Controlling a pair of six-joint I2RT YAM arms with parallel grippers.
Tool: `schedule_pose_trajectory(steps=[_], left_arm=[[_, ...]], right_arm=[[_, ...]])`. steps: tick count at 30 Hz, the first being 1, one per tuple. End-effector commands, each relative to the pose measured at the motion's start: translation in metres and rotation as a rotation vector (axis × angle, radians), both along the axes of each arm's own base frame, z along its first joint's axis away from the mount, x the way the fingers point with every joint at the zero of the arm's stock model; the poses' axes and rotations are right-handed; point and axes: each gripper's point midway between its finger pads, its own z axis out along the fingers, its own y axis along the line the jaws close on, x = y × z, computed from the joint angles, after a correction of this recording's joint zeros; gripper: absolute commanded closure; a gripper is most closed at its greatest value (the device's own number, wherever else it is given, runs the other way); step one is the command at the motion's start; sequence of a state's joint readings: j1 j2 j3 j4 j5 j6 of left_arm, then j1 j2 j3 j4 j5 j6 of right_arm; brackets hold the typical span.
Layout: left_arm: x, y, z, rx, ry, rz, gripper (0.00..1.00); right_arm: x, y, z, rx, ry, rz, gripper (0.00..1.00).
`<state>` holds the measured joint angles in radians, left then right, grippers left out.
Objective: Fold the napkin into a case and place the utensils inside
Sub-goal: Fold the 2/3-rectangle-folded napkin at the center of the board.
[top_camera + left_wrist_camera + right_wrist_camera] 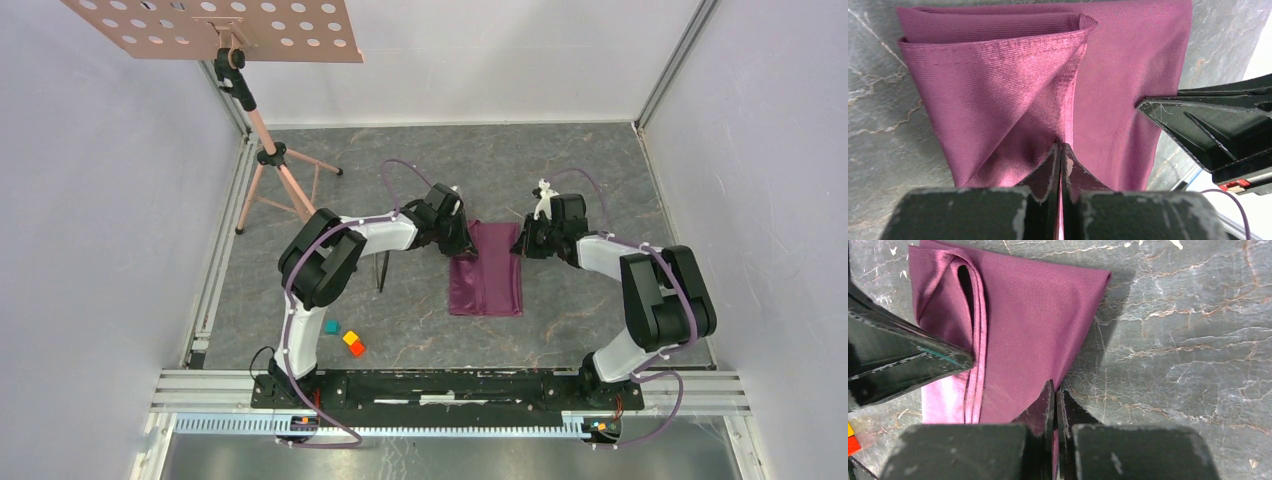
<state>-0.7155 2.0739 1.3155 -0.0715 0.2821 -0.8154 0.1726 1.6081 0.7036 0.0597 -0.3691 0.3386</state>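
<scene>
On the grey marbled table (560, 320), the folded plum-purple shiny cloth napkin (488, 275) is pinched at the inner edge of its folded left flap by the left gripper (1061, 147) and at its right edge by the right gripper (1054, 385). Slim dark utensils (381, 272) are seen left of the napkin.

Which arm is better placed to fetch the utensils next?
Left, probably: the utensils lie on the left gripper's side of the napkin; the right gripper sits across the cloth.
</scene>
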Motion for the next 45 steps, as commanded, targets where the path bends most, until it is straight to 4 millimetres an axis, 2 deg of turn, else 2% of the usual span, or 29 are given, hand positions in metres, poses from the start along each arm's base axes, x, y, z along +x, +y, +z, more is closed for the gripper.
schedule_pose_trajectory(steps=[1, 5, 9, 13, 18, 23, 26, 29, 36, 39, 41, 45], left_arm=[[0.014, -0.001, -0.003, -0.016, 0.032, 0.068, 0.97], [0.008, 0.002, -0.020, 0.006, 0.081, 0.067, 0.98], [0.005, 0.005, -0.024, 0.016, 0.085, 0.062, 0.98], [0.003, 0.005, -0.028, 0.011, 0.090, 0.052, 0.98], [0.002, 0.004, -0.030, 0.004, 0.090, 0.045, 0.98], [0.003, 0.003, -0.027, -0.005, 0.077, 0.030, 0.98], [0.002, 0.003, -0.017, -0.016, 0.058, 0.014, 0.98], [0.003, 0.003, 0.002, -0.043, 0.031, 0.003, 0.95], [-0.002, 0.004, 0.054, -0.108, -0.006, -0.045, 0.76], [-0.009, 0.006, 0.070, -0.144, -0.002, -0.076, 0.69], [-0.012, 0.015, 0.077, -0.149, -0.010, -0.070, 0.66], [-0.014, 0.044, 0.075, -0.118, -0.015, -0.014, 0.55]], right_arm=[[0.018, 0.003, 0.034, -0.080, -0.089, 0.000, 1.00], [0.019, 0.014, 0.044, -0.114, -0.081, -0.010, 1.00], [0.019, 0.034, 0.056, -0.124, -0.090, -0.020, 1.00], [0.018, 0.057, 0.061, -0.126, -0.085, -0.021, 1.00], [0.010, 0.087, 0.058, -0.032, -0.049, -0.027, 1.00], [0.007, 0.109, 0.063, 0.179, -0.053, -0.071, 1.00], [0.006, 0.115, 0.065, 0.246, -0.047, -0.090, 1.00], [0.004, 0.115, 0.059, 0.245, -0.035, -0.090, 1.00], [0.001, 0.107, 0.050, 0.190, -0.029, -0.090, 1.00], [0.001, 0.105, 0.047, 0.170, -0.027, -0.088, 1.00], [0.002, 0.105, 0.048, 0.169, -0.029, -0.085, 1.00], [0.004, 0.105, 0.047, 0.156, -0.030, -0.082, 1.00]])
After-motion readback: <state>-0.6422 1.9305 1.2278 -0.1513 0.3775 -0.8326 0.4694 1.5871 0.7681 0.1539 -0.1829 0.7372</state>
